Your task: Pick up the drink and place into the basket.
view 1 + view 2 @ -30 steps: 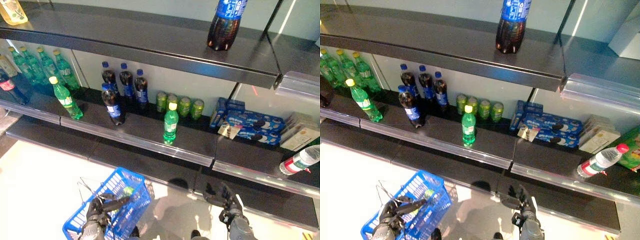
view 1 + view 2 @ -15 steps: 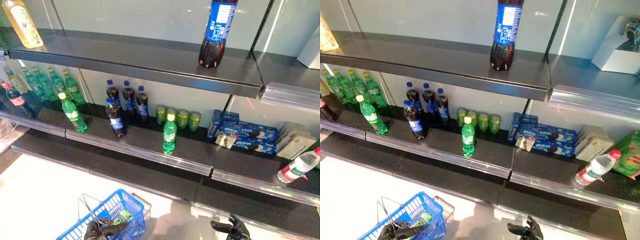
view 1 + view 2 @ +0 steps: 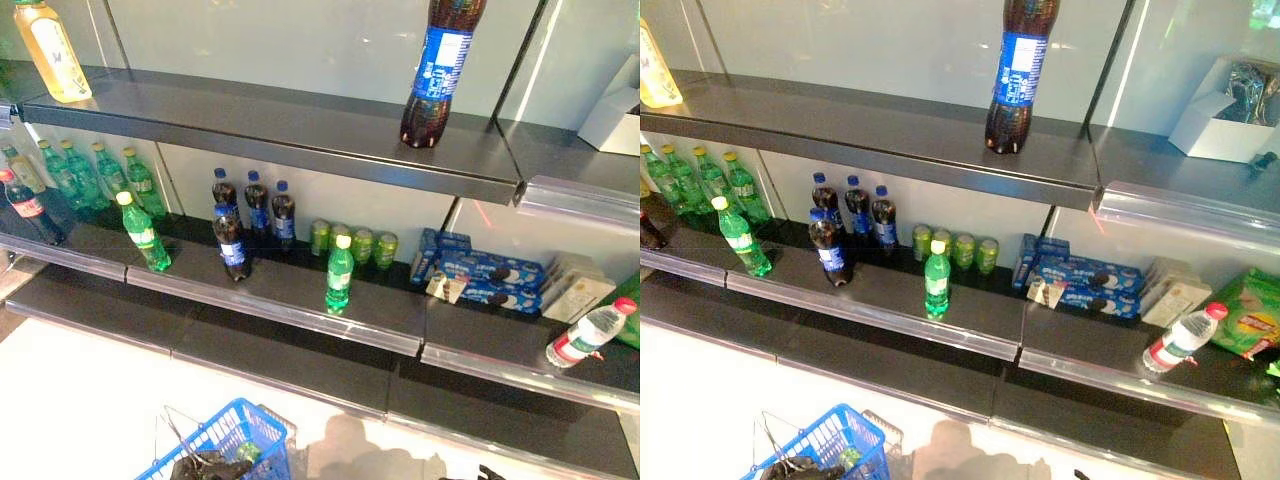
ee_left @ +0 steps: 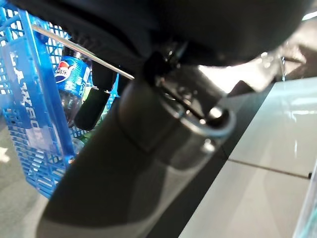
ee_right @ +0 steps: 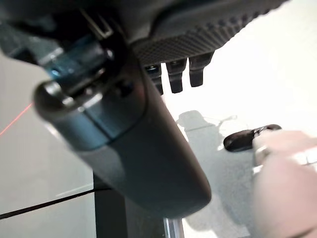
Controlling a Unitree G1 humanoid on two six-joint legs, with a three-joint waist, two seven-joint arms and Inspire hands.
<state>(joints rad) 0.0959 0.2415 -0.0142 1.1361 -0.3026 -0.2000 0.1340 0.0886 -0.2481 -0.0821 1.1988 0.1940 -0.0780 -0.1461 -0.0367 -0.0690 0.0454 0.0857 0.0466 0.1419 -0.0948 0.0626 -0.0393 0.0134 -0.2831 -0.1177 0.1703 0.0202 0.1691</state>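
Observation:
A blue plastic basket (image 3: 228, 441) hangs at the lower left with my left hand (image 3: 205, 466) shut on its wire handle (image 4: 84, 52). In the left wrist view a small cola bottle (image 4: 68, 84) lies inside the basket (image 4: 29, 124), with something green beside it. My right hand (image 5: 198, 34) hangs low on the right, fingers (image 5: 176, 77) straight, holding nothing. On the middle shelf a green bottle (image 3: 339, 273) stands alone near the front, with a cola bottle (image 3: 232, 243) to its left. A large cola bottle (image 3: 438, 70) stands on the top shelf.
The middle shelf (image 3: 290, 300) also holds more cola bottles (image 3: 255, 205), green bottles (image 3: 95, 175), green cans (image 3: 350, 242), blue biscuit boxes (image 3: 485, 275) and a standing water bottle (image 3: 588, 334). A yellow bottle (image 3: 52, 52) stands top left. A lower shelf juts out below.
The camera has tilted up, so the shelves show lower and the top shelf shows more. The basket and both hands now sit at the bottom edge, the right hand almost out of sight.

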